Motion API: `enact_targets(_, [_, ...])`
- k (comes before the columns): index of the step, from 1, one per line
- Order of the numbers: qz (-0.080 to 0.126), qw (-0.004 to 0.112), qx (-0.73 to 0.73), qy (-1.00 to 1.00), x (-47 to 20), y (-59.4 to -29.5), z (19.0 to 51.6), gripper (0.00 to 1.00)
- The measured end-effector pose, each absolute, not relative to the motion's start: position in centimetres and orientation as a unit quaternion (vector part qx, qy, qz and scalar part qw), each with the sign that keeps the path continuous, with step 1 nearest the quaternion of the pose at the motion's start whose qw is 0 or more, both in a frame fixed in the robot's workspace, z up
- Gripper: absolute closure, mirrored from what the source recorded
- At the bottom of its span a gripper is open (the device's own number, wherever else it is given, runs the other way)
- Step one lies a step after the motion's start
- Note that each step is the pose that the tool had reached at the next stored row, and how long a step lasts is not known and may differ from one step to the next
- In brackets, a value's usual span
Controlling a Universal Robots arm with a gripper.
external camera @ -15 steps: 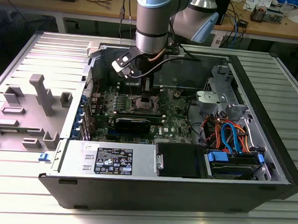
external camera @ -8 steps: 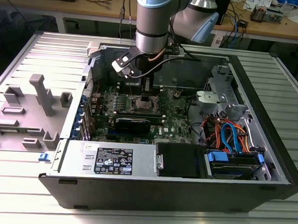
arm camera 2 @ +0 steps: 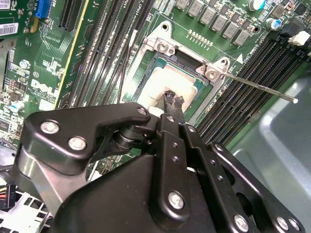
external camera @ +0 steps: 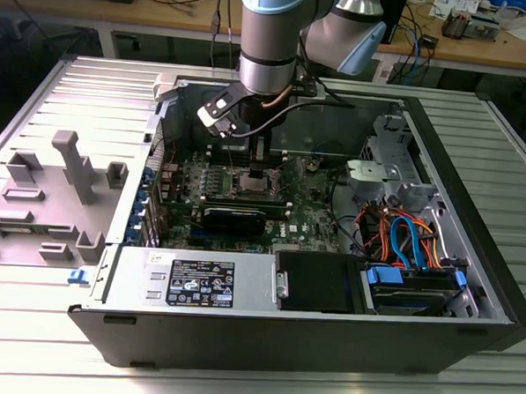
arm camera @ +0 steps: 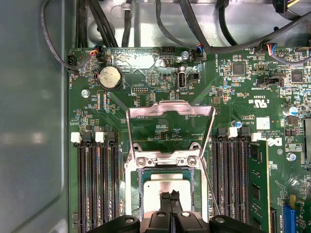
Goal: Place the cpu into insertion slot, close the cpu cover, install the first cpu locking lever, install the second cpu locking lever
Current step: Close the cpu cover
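In the exterior view, the arm reaches down into the open computer case (external camera: 308, 345), which lies on the ribbed worktop (external camera: 51, 362). The gripper (external camera: 261, 172) hangs low over the green board, right above the insertion slot (external camera: 249, 186). A black label is on the power-supply box (external camera: 201, 284). I can see print on it, but I leave it unread.

In the second wrist view, the cpu (arm camera 2: 181, 77) lies flat in the insertion slot (arm camera 2: 159, 59), silver side up. It sits straight under the jaws, so I judge the only way to it is down. The chip is square, so it has no long side to line up with. The jaws look pinched almost together and hold nothing. Their tips are at the chip's top or just above it, but I cannot tell which. A thin metal locking lever (arm camera 2: 257, 87) sticks out from one corner of the slot and is not hooked down. The board has white letters, which I do not read out.

In the first wrist view, the cpu cover (arm camera: 170, 108) is swung open. It lies on the far side of the slot from the gripper (arm camera: 170, 198), with green board showing through its big square hole. The cpu (arm camera: 167, 183) is between the cover's hinge and the jaws. There is small white print all over the board.
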State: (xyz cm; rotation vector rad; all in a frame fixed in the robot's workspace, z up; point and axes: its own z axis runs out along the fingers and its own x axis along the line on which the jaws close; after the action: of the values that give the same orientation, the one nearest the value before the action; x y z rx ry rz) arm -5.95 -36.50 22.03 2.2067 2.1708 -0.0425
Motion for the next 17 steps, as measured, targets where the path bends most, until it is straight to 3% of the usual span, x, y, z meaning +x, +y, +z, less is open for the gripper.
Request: enact_targets(17, [-0.014, 0.023, 0.713, 0.701, -6.0, -36.5, 23.6, 0.89])
